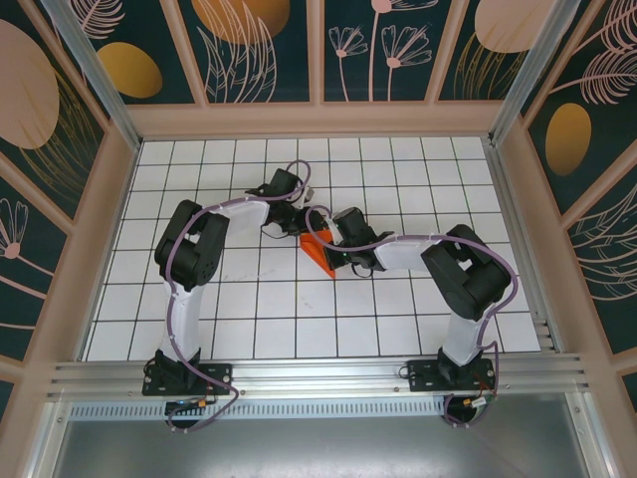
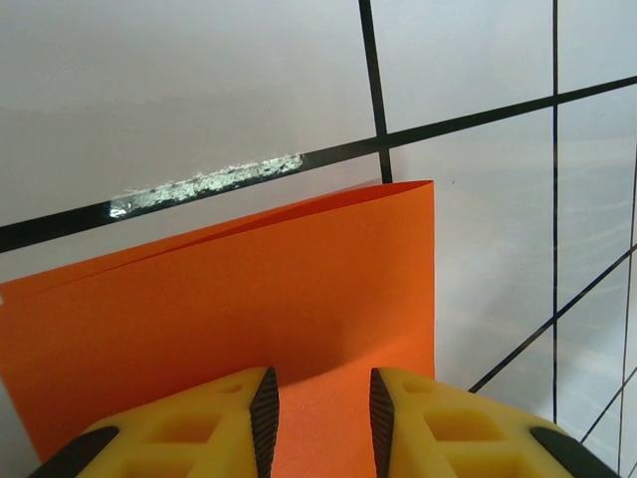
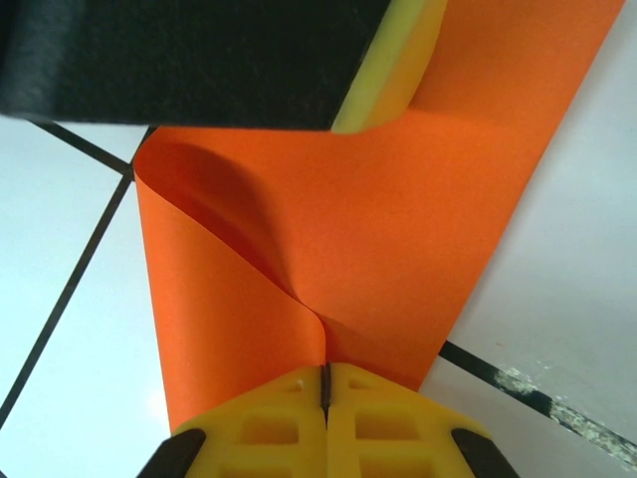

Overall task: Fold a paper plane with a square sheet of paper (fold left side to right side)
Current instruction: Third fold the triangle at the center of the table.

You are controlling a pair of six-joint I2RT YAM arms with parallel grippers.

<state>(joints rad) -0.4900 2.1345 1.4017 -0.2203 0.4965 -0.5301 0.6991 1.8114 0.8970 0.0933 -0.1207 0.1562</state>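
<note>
The square sheet of paper [image 1: 317, 253] is bright orange and lies doubled over on the white grid table near the middle. In the left wrist view the folded paper [image 2: 249, 289] lies flat with two layers showing at its far edge. My left gripper [image 2: 321, 408] stands over it with the jaws apart, orange paper showing in the gap. My right gripper [image 3: 325, 376] is shut, pinching an edge of the paper [image 3: 398, 229], which curls up into a soft fold. A yellow finger of the left gripper [image 3: 390, 75] rests on the paper's far end. The two grippers meet over the paper, left [image 1: 299, 223] and right [image 1: 330, 241].
The white tiled table [image 1: 249, 299] has black grid lines and dark, pink-framed walls on three sides. One grid line is scuffed beside the paper [image 2: 209, 182]. Both arms arch inward from the near edge.
</note>
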